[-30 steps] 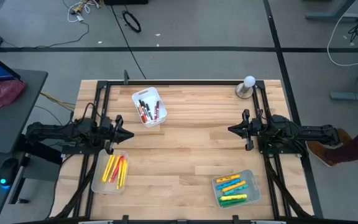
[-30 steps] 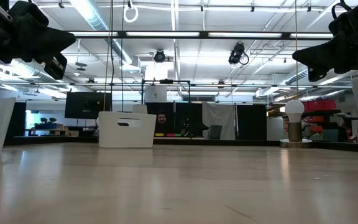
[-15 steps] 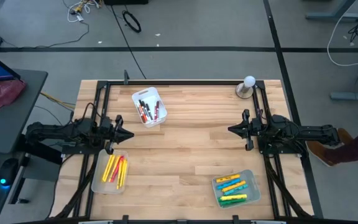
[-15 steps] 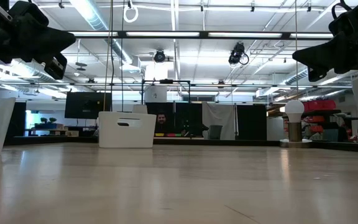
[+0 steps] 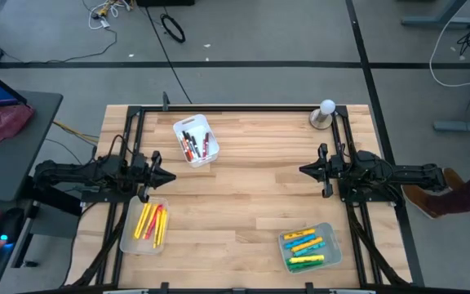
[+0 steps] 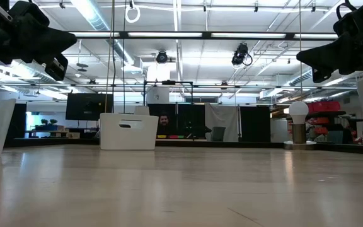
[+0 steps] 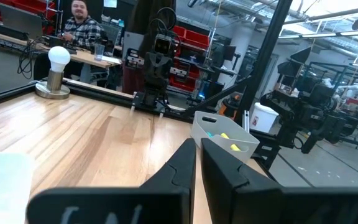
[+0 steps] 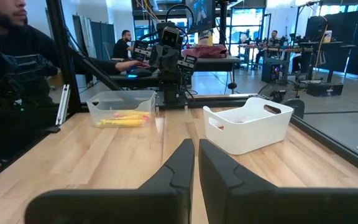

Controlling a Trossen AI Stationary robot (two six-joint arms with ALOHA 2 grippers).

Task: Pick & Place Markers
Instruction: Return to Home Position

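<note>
Since no markers (image 5: 148,220) are seen loose on the table (image 5: 243,196), the sort is judged done: all are kept in 3 containers, grouped by kind. Yellow & red/pink ones are laid in the 8 o'clock tray (image 5: 141,246), long axes approx. on the 1-to-7 line. Blue, yellow & green ones are stacked in the 5 o'clock tray (image 5: 335,245), axes near 3-to-9, slightly tilted. Slim dark & red ones are packed in the white bin (image 5: 178,129) at 11 o'clock, axes approx. 12-to-6; cap ends can't be told. Left gripper (image 5: 163,175) is parked at 9 o'clock and right gripper (image 5: 304,170) at 3 o'clock. Both are raised off the wood w/ tips aimed at centre and fingers closed on nothing. A rest pose is judged, w/ all bins left unobstructed.
</note>
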